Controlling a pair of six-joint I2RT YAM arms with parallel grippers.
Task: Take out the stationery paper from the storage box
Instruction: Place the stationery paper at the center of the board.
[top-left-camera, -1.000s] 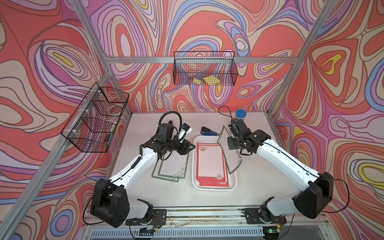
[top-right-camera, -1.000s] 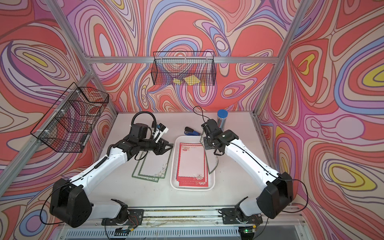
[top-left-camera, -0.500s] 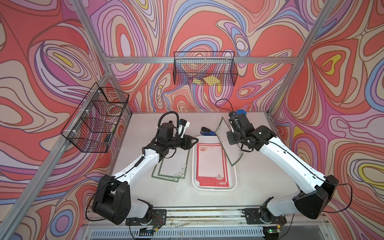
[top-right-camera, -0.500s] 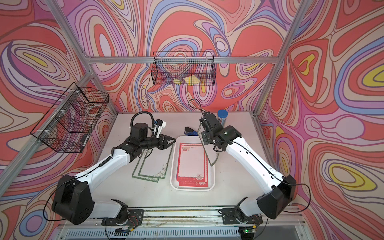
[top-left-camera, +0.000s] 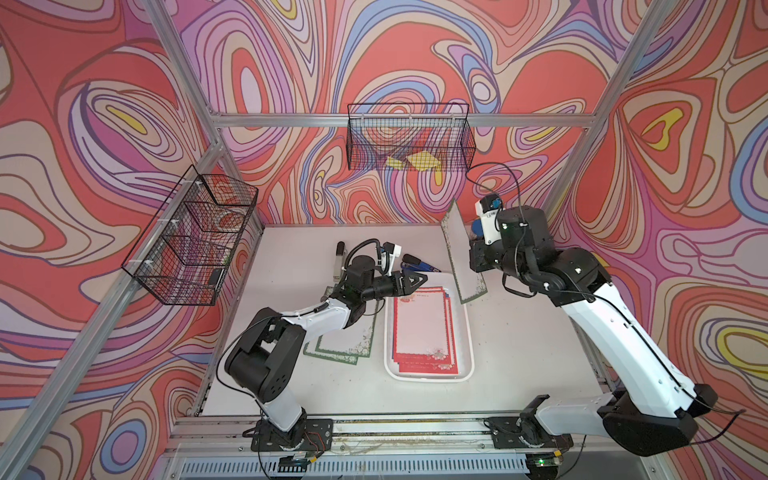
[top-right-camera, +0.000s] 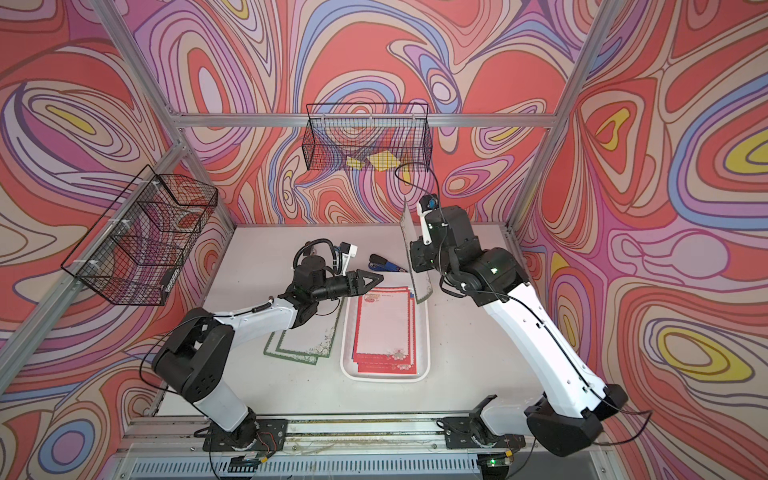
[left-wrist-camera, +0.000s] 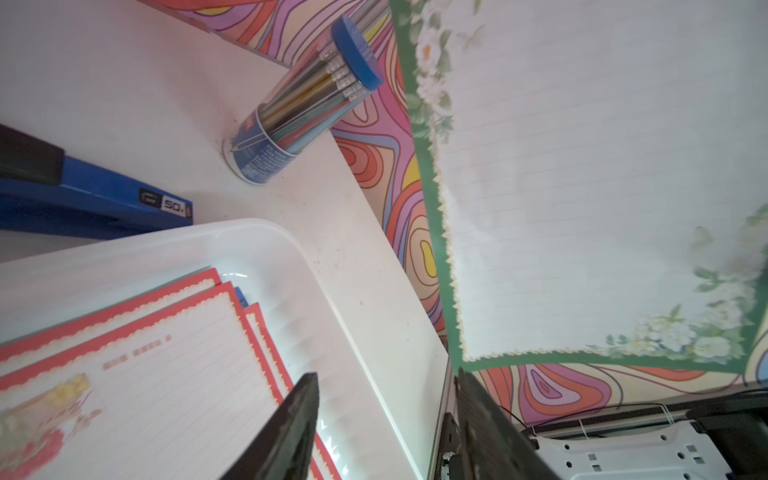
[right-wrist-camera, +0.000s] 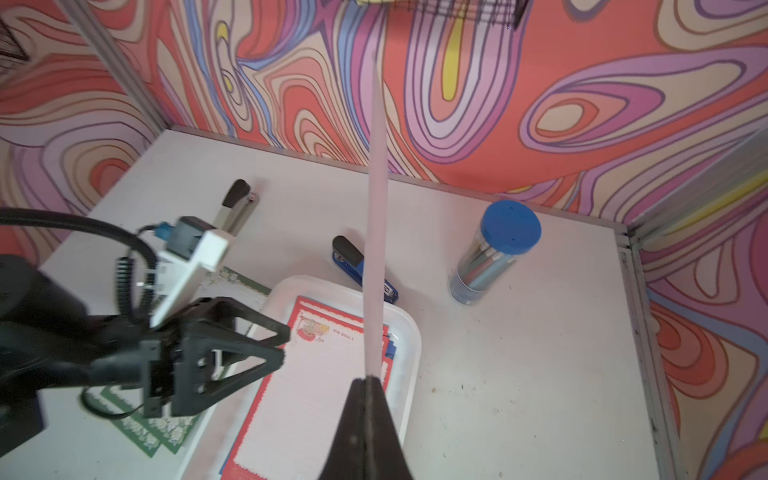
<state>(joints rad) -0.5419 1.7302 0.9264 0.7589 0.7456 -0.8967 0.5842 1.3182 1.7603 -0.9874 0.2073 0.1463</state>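
White, matt and lightly scuffed, the table fills the floor of a cell with swirling red and purple walls. At its middle lies the storage box, a shallow glossy plastic tray with rounded corners and a raised rim. Inside it we see the stationery paper: a fanned stack of thin lined sheets with scalloped red borders, a blue edge peeking out beneath.

A green-bordered pair of sheets lies flat on the table just beside the box, on the left arm's side. Another green-bordered one, the hanging sheet, stands on edge in the air over the box's far right corner. The right gripper pinches it at one edge, jaws pressed together on the paper.

The left gripper hovers over the far end of the box, jaws spread and empty, the sheet's lower corner just beside one finger. We judge that a handover is under way. The left jaws should close squarely on the border, in from the corner, before the right lets go, since so limp a sheet bends and slips.

Behind stand a blue stapler and a clear pencil tube with a blue cap.
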